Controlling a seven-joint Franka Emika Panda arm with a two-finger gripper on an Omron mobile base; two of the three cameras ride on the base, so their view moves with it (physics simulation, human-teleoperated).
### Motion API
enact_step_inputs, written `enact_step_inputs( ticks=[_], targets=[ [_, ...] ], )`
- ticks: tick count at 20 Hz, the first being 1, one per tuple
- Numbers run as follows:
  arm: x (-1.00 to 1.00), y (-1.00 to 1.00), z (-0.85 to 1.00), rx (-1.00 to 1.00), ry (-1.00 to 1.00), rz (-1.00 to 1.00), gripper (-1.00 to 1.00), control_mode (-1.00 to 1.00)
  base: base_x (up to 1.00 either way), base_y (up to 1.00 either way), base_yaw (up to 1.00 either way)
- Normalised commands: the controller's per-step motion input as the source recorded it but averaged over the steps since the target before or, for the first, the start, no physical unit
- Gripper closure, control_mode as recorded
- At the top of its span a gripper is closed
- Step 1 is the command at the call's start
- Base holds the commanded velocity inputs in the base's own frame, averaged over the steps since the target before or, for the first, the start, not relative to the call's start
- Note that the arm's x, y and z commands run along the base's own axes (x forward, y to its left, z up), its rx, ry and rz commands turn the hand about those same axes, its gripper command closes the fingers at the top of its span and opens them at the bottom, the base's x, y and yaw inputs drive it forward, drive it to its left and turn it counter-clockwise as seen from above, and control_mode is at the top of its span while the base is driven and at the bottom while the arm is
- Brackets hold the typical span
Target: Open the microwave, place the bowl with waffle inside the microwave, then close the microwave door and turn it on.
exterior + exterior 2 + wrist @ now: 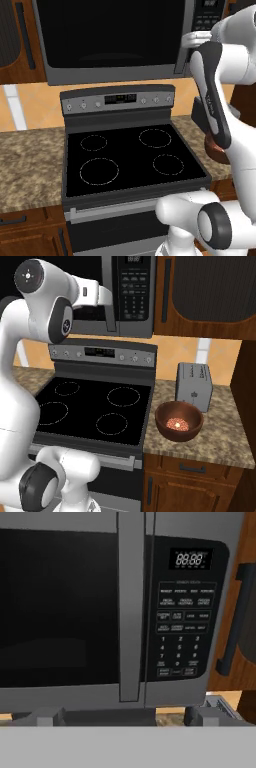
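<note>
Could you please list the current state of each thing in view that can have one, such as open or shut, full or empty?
Microwave door: shut, handle untouched.
Microwave: dark inside, not yet opened.
Bowl: upright on the counter beside the toaster, holding the waffle.
Waffle: lying in the bowl.
Toaster: upright, slots look empty.
Stove: burners dark, nothing on them.
End effector: open, facing the door handle.

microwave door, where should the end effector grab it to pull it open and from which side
Grip the vertical grey handle bar running down the microwave door at its right edge, beside the keypad. Come straight at the front, fingers either side of the bar. It is tall, narrow and stands proud of the glass, so it probably suits a pinch. With the handle on the right, the hinge is likely on the left.
</note>
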Motion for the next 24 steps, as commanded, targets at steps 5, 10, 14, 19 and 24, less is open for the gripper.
enact_step_inputs(
  ticks=[5,10,14,19,24],
  targets=[
    [0.24,0.10,0.00,0.09,0.01,0.01,-1.00,-1.00,0.00,0.00,0.00],
    [0.26,0.02,0.00,0.01,0.00,0.00,-1.00,-1.00,0.00,0.00,0.00],
    [0.31,-0.02,-0.01,0.00,-0.02,0.00,-1.00,-1.00,0.00,0.00,0.00],
    [0.34,-0.17,-0.13,0.00,-0.03,0.00,-1.00,-1.00,0.00,0.00,0.00],
    [0.38,-0.11,-0.16,0.00,-0.02,0.00,-1.00,-1.00,0.00,0.00,0.00]
  ],
)
